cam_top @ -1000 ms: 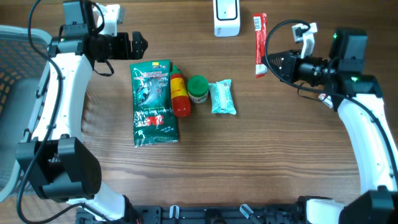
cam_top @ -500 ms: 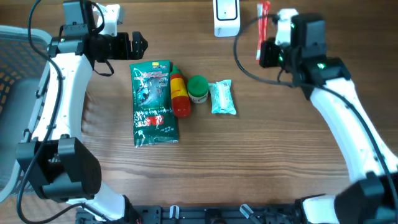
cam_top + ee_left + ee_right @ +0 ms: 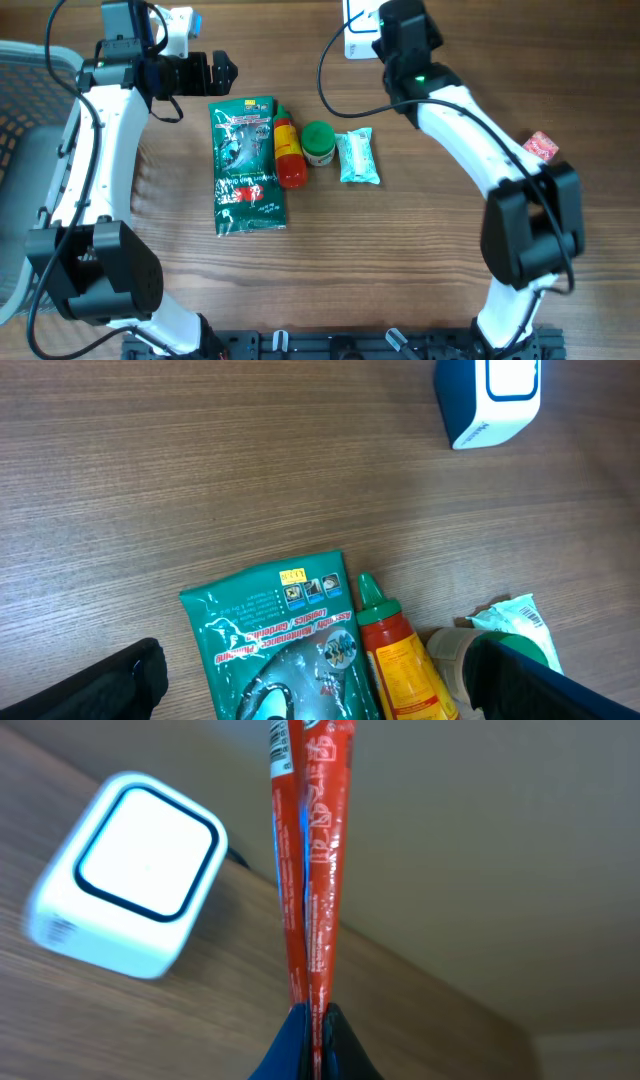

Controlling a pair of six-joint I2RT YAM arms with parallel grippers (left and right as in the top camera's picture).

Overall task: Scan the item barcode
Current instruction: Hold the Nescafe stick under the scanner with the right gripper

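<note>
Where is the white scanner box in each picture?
Overhead: the white scanner box is at the top edge, near the middle, partly hidden by the right arm.
Left wrist: it is in the top right corner.
Right wrist: it is at the left, beside the red stick packet pinched in the right tool.
Shared landmark: the wooden table it stands on.

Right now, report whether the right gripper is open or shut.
Shut. In the right wrist view, the right gripper pinches the long red plastic packet by one end.
</note>
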